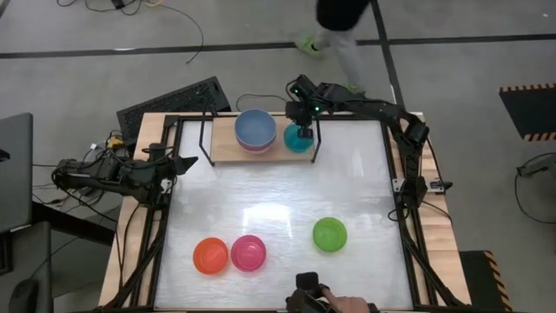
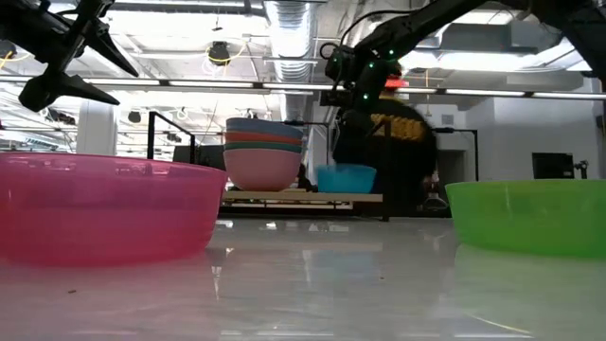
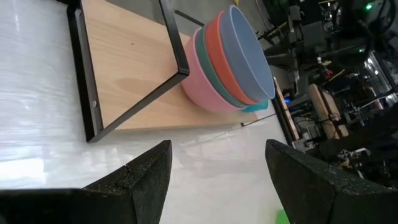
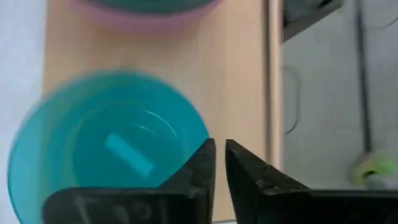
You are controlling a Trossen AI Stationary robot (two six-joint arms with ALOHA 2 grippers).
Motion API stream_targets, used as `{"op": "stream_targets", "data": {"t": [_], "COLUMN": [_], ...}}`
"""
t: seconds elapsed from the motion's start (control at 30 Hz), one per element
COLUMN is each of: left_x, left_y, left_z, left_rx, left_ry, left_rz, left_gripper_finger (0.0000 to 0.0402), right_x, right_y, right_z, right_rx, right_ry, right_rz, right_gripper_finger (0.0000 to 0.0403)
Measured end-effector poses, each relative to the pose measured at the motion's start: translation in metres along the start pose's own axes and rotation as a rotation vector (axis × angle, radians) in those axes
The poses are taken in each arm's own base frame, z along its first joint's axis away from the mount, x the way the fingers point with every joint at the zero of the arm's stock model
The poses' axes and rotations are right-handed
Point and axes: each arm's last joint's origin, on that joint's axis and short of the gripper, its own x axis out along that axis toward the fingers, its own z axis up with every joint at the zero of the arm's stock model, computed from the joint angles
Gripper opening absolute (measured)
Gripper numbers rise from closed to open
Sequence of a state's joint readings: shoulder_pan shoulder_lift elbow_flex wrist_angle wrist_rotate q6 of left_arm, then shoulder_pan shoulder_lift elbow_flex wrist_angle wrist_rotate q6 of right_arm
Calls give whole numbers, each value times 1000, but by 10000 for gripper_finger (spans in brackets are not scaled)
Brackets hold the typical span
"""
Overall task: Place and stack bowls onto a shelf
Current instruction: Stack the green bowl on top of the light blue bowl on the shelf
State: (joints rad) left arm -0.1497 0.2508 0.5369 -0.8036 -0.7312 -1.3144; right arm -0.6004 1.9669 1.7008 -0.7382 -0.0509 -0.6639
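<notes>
Four bowls stacked (image 1: pixel 255 129) on shelf (image 1: pixel 228 146), teal bowl (image 1: pixel 298 139) beside, three on table.

Shelf (image 1: pixel 228 148) lies at the table's (image 1: pixel 365 191) twelve o'clock edge, bearing a nested stack of bowls (image 1: pixel 255 130) with a single bowl (image 1: pixel 297 139) just beside it at three o'clock. Three separate bowls (image 1: pixel 248 253) sit toward six o'clock, well apart from the shelf.

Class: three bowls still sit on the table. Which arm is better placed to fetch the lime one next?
Probably right: the lime bowl lies on that arm's side. The right pincer hovers above the teal bowl; the left pincer waits opposite.
</notes>
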Motion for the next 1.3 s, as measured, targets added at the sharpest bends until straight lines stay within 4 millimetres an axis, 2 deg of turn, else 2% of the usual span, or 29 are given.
{"op": "stream_targets", "data": {"t": [0.17,0.33,0.47,0.6,0.77,0.9,1.0,1.13,1.3], "left_x": [0,0,0,0,0,0,0,0,0], "left_y": [0,0,0,0,0,0,0,0,-1], "left_z": [0,0,0,0,0,0,-1,-2,-2], "left_rx": [10,11,11,11,23,38,52,87,120], "left_ry": [-12,-17,-15,-14,-11,3,20,57,78], "left_rz": [3,5,4,4,3,-1,-6,-18,-26], "left_gripper_finger": [245,245,245,245,245,245,245,245,245], "right_x": [-2,-15,-44,-76,-108,-113,-116,-119,-152], "right_y": [-4,-10,-16,-9,18,48,72,109,150], "right_z": [4,17,36,51,58,56,56,59,48], "right_rx": [-11,8,57,89,224,377,378,364,395], "right_ry": [-20,-63,-128,-121,-10,162,289,340,356], "right_rz": [-25,-72,-80,-19,124,214,270,316,328], "right_gripper_finger": [102,126,133,134,134,134,134,134,134]}}
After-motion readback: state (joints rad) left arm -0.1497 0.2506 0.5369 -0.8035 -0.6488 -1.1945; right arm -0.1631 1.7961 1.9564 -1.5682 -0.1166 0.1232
